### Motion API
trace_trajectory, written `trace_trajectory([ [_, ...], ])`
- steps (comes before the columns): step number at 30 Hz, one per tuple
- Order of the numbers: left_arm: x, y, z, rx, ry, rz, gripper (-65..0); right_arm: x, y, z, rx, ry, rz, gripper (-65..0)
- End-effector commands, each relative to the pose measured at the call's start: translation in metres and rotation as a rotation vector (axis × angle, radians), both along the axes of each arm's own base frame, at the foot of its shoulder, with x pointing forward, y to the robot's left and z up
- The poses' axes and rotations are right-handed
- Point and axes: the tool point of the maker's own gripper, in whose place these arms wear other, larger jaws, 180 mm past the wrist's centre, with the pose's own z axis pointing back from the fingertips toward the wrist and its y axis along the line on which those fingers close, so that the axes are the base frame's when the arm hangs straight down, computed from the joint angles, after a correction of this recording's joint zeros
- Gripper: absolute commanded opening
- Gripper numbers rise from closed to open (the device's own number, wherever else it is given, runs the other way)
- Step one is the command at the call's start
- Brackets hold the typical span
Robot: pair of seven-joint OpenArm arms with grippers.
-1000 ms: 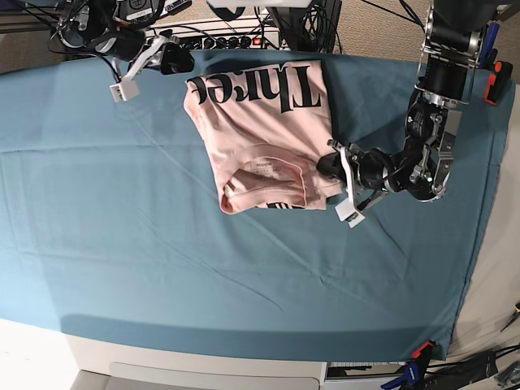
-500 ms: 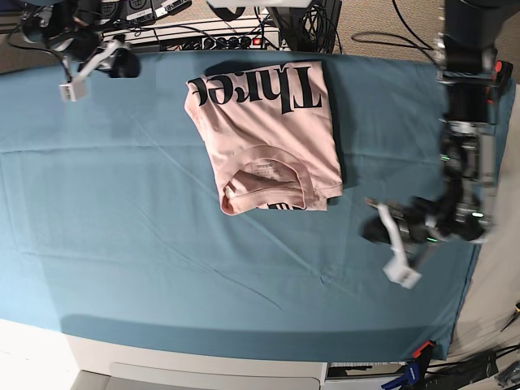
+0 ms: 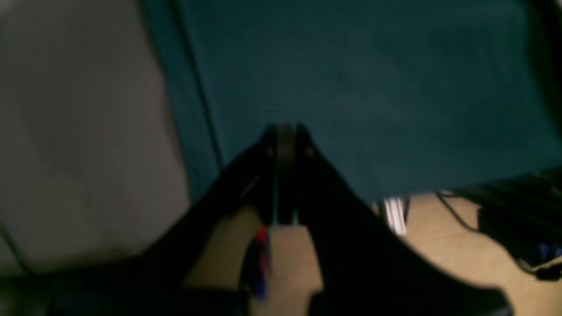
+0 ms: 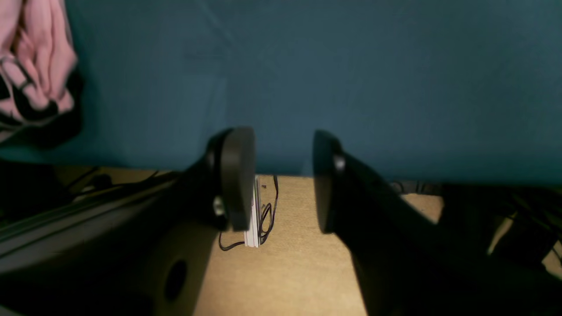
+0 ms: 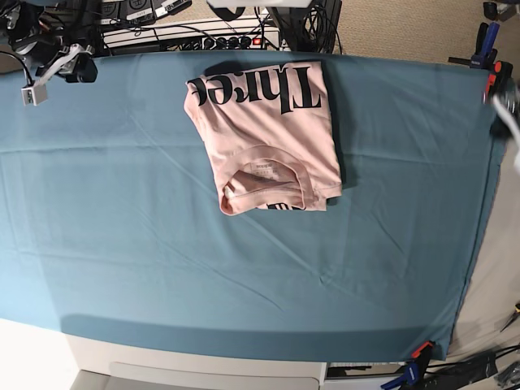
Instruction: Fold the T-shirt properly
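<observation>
Lettering "Three" (image 5: 258,88) black, upside down on folded T-shirt (image 5: 272,146).

The word "Three" is printed in large black letters on the T-shirt (image 5: 264,130), and in the base view it is seen upside down, along the far edge of the folded cloth. A small label inside the collar is too small to be read.

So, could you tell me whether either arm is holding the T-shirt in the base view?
No, the folded T-shirt lies alone on the teal cloth, with both arms off at the edges.
</observation>
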Motion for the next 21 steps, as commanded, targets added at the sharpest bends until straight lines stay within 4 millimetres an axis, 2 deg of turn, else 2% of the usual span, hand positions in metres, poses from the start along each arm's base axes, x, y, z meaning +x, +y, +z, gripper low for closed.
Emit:
trace_trajectory([
  [1, -0.012, -0.004, 0.009, -0.001, -0.015, -0.003, -65.0, 0.003, -0.002, 0.01, -0.014, -0.027, 0.017, -42.4],
  [4, -0.067, -0.031, 0.006, -0.068, 0.045, 0.019, -65.0, -0.005, 0.003, 0.009, 0.015, -0.017, 0.023, -42.4],
  [7, -0.112, -0.066, -0.001, -0.161, 0.128, 0.015, -65.0, -0.013, 0.005, 0.007, 0.029, 0.002, 0.024, -42.4],
  [9, -0.133, -0.081, -0.006, -0.231, 0.172, 0.037, -65.0, -0.019, 0.006, 0.006, 0.035, 0.017, 0.026, -42.4],
  [13, -0.166, -0.088, -0.021, -0.292, 0.256, 0.097, -65.0, -0.035, 0.018, -0.006, 0.041, 0.076, 0.103, -42.4],
  [16, -0.193, -0.102, -0.047, -0.404, 0.362, 0.149, -65.0, -0.056, 0.034, -0.035, 0.066, 0.199, 0.161, -42.4],
  [21, -0.259, -0.157, -0.111, -0.619, 0.617, 0.119, -65.0, -0.104, 0.053, -0.103, 0.151, 0.47, 0.226, -42.4],
])
